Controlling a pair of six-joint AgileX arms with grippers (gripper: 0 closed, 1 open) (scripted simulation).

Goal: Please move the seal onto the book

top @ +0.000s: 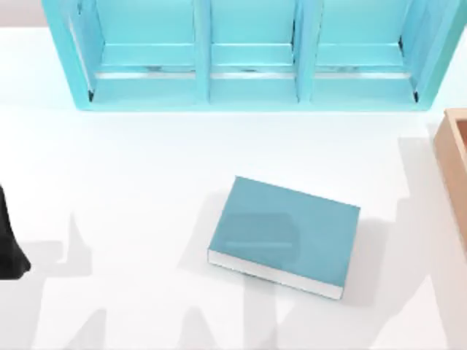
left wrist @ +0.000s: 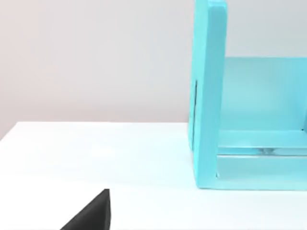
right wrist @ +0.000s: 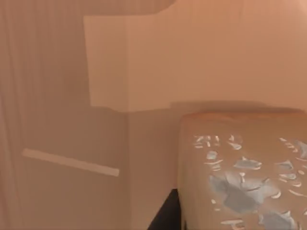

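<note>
The book [top: 286,235], teal-blue with white page edges, lies flat near the middle of the table in the top view. The seal [right wrist: 240,158] is a tan wooden block with a flaky pale mark on the face toward me. It looms very close in the right wrist view, standing inside the orange-tan wooden box [right wrist: 62,120]. A dark part of my right gripper [right wrist: 167,214] shows right beside the seal. My left arm [top: 9,244] is parked at the table's left edge. A black tip of the left gripper [left wrist: 91,218] hangs over bare white table.
A big light-blue shelf unit [top: 252,87] with compartments spans the back of the table; its end wall [left wrist: 208,96] stands ahead in the left wrist view. The wooden box's rim [top: 454,168] is at the right edge.
</note>
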